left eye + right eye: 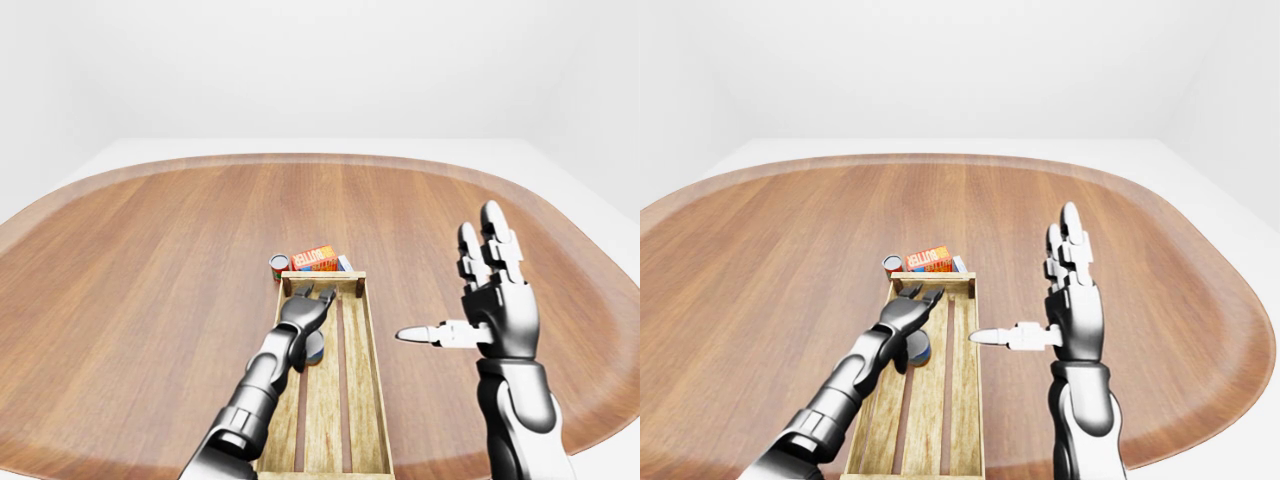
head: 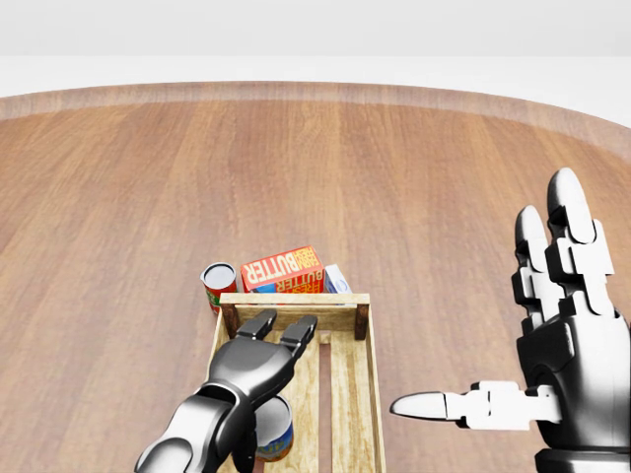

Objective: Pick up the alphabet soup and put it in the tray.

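My left hand (image 2: pixel 258 363) over slatted wooden tray (image 2: pixel 359 414), fingers spread, gripping nothing. Blue-labelled alphabet soup can (image 2: pixel 273 432) directly beneath palm, already inside tray, upright I judge. Right hand (image 2: pixel 552 365) open, well off right, farther away.

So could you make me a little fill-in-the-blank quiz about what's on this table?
1. The left hand hovers over a can that lies inside the wooden ____.
2. The orange box is labelled ____.
3. The right hand is raised with its fingers ____.
4. A second can stands to the ____ of the orange box in the head view.

Missing words: tray; butter; open; left
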You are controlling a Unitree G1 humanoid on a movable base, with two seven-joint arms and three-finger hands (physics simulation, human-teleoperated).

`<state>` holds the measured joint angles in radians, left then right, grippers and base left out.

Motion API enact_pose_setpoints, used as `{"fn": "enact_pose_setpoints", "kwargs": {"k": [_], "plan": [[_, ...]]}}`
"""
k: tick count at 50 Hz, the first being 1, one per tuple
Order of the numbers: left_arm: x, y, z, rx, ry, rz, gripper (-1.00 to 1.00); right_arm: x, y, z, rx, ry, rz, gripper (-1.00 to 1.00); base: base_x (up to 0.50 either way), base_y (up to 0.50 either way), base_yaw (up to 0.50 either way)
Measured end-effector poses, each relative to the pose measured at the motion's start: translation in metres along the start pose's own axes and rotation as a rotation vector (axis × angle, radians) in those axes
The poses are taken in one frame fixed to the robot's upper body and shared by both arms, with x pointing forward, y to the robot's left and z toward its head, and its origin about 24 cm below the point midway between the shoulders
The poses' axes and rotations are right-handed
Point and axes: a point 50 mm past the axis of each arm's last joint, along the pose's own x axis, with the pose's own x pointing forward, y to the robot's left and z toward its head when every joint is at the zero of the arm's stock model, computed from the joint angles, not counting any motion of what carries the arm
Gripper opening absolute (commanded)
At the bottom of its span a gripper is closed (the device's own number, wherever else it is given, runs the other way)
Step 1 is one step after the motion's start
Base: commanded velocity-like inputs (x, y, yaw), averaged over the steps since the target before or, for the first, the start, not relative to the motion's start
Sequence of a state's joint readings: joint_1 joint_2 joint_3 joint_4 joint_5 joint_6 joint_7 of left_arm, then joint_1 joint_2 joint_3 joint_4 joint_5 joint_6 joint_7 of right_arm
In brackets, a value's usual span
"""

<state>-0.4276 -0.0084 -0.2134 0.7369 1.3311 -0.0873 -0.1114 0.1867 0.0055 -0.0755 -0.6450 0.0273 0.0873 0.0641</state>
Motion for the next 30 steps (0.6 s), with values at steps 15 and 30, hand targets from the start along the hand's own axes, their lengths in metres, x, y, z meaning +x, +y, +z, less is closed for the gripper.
{"fn": "enact_pose_setpoints", "kwargs": {"k": [15, 30], "plan": [[-0.025, 0.013, -0.009, -0.027, 0.009, 0.019, 1.0, 0.001, 0.0, -0.002, -0.002, 0.008, -0.007, 1.0, 0.0, 0.0, 0.0], [-0.055, 0.03, -0.027, -0.048, 0.05, 0.044, 1.0, 0.001, -0.001, -0.003, -0.002, 0.009, -0.012, 1.0, 0.0, 0.0, 0.0]]}}
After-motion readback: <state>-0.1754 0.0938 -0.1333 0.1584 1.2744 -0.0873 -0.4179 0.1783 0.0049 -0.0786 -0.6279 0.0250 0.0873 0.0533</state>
